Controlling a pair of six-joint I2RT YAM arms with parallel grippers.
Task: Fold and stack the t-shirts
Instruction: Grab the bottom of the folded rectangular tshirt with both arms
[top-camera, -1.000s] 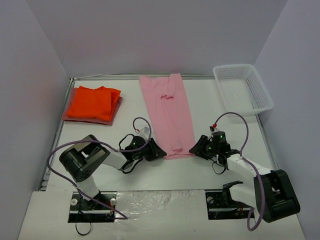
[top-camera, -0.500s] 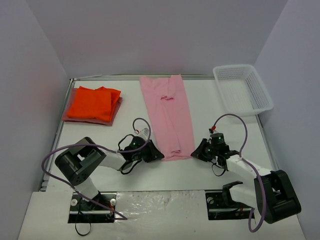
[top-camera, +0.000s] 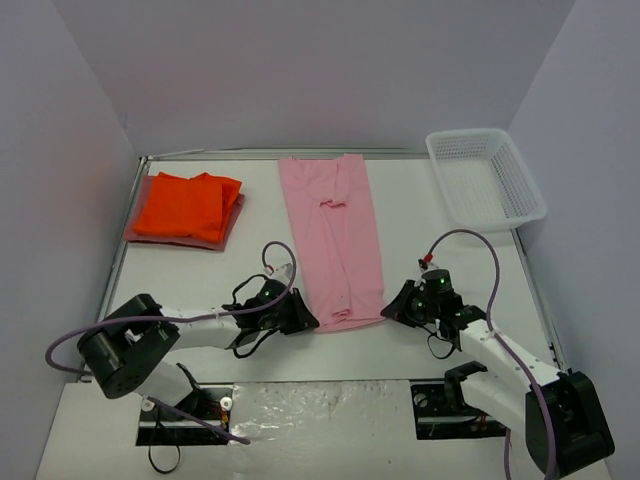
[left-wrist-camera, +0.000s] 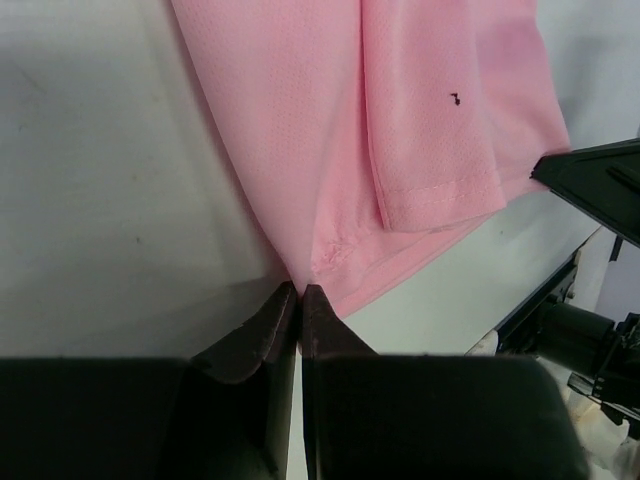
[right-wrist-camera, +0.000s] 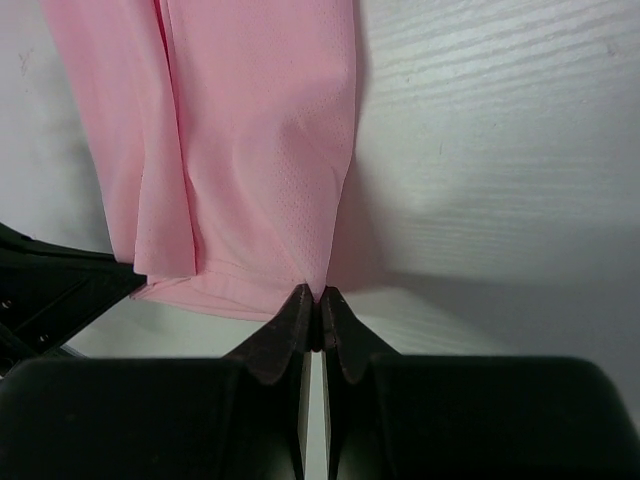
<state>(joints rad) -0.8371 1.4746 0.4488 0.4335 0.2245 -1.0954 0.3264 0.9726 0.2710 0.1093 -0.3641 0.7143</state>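
Near edge of the tabletop (top-camera: 450, 250): both my hands sit low here, one at each near corner of the light pink t-shirt (top-camera: 335, 240).
My left hand (top-camera: 312, 322): clenched on the near left corner of the hem, where the cloth puckers right at my closed tips.
My right hand (top-camera: 388, 310): clenched too, pinching the near right corner of the same hem.
Middle of the tabletop: the light pink t-shirt lies flat as a long narrow strip, its sides folded in, running from my hands away to the far edge.
Far left: the orange t-shirt (top-camera: 188, 205) lies folded on top of the folded pinkish-red t-shirt (top-camera: 222, 241), well apart from the pink one.
Far right corner: a white mesh basket (top-camera: 500, 222) stands on the tabletop.
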